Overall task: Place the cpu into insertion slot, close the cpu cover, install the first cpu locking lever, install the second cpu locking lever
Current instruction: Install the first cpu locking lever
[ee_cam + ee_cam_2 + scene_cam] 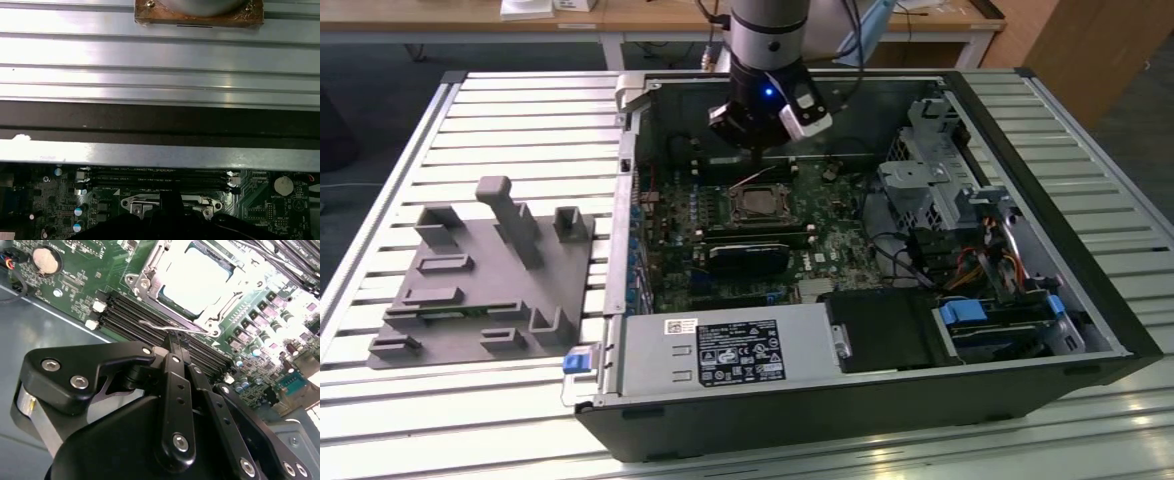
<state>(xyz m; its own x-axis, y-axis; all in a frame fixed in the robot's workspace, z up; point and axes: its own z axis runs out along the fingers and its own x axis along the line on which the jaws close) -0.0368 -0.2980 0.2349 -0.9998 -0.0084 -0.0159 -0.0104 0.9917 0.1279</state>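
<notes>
Done: cpu seated in insertion slot; cpu cover looks down over it. Gripper at slot's 12 o'clock in exterior view, fully closed, nothing visibly held, tips at wire locking lever. Levers judged not yet latched.

Exterior view: even bright light, computer case interior shadowed, table slats glaring at case's 7 o'clock. Second wrist view: cpu blown white.

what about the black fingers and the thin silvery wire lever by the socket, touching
Cannot tell. In the second wrist view the black fingers end right at the thin silvery wire lever; any gap is hidden.
</notes>
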